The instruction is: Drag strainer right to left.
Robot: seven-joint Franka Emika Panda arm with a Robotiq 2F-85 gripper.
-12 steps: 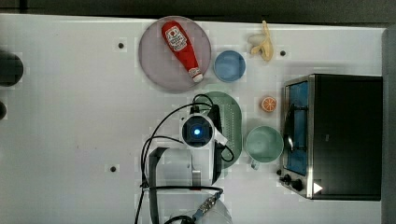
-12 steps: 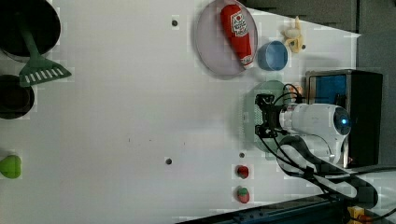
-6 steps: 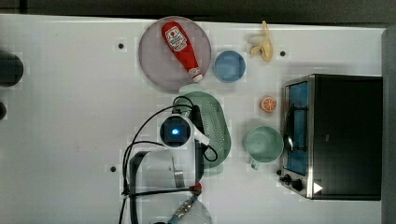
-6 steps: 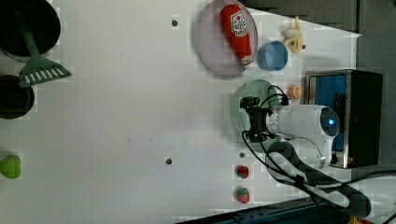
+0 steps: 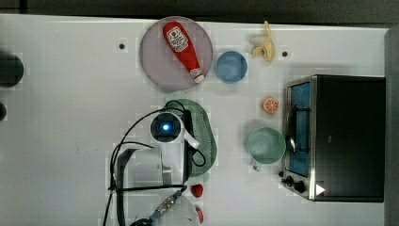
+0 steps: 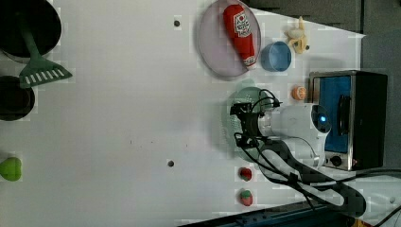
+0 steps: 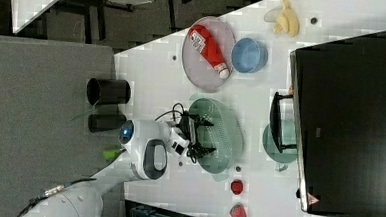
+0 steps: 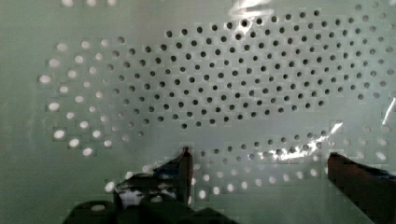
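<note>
- The strainer (image 5: 203, 136) lies on the white worktop (image 5: 70, 117), just below the grey plate (image 5: 160, 66) in the top view and well to the left of the mint-green mug (image 5: 266, 146).
- The claw (image 7: 199, 135) hangs inside the strainer's bowl at the edge nearest the arm, its fingers (image 8: 186, 170) spread wide over the perforated floor in the wrist view.
- I cannot tell whether the fingertips touch the plastic.
- Nothing is pinched between the fingers.
- In the right view the arm's white wrist (image 7: 146, 151) sits to the left of the strainer, with black cables looping over its rim.
- A red ketchup bottle (image 5: 182, 49) lies on the plate, and a small blue bowl (image 5: 231, 66) stands just right of it in the top view.
- A banana (image 5: 264, 46) lies beyond the bowl.
- An orange slice (image 5: 270, 105) sits beside the black toaster oven (image 5: 348, 136).
</note>
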